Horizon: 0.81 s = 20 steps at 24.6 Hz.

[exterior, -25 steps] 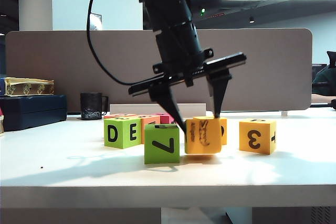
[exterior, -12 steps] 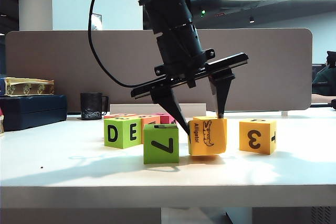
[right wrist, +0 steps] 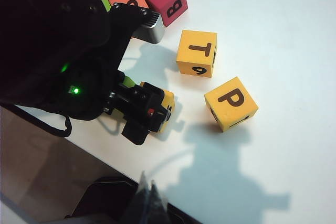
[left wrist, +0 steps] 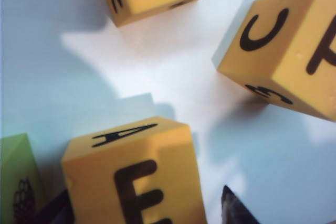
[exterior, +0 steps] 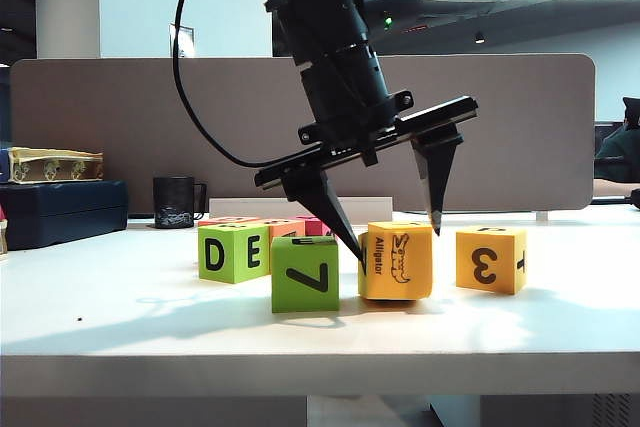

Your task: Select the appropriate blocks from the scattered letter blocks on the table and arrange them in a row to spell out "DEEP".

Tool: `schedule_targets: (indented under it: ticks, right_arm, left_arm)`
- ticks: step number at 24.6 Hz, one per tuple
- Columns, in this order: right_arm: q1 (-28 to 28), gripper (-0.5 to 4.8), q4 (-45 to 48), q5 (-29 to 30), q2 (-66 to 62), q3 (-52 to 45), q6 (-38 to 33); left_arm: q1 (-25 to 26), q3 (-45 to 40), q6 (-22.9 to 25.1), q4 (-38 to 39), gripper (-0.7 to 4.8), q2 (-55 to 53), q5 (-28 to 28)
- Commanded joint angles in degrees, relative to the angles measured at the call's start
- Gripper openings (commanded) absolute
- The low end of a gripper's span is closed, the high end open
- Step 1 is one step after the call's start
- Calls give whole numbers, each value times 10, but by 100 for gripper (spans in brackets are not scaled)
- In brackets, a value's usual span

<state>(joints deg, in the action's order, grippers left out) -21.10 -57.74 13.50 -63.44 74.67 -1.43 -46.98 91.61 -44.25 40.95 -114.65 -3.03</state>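
Alligator-E block (exterior: 397, 261) sits near the desk's (exterior: 120, 327) front edge, just beside the green 7 block (exterior: 306, 274), with the left gripper (exterior: 398, 243) spread wide astride it, one fingertip wedged low between the two cubes. Lifting carelessly could drag either block askew. Right gripper (right wrist: 147, 195) hangs high above the desk; it is shut and empty.

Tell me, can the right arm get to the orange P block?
Probably yes. The orange P block sits alone on bare white table, clear of the T block. The right gripper hangs back; the left gripper straddles the alligator block.
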Motion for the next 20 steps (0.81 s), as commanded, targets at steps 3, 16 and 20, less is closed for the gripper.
schedule_targets:
  ticks: [3, 16, 20]
  right_arm:
    - [0, -1, 7, 2, 2, 2, 2]
    - [0, -1, 8, 2, 2, 2, 2]
    - [0, -1, 7, 2, 2, 2, 2]
  left_arm:
    - [-2, 2, 10, -3, 340, 2, -2]
    - [-2, 2, 31, 12, 340, -4, 7]
    - [-2, 2, 49, 30, 340, -12, 5]
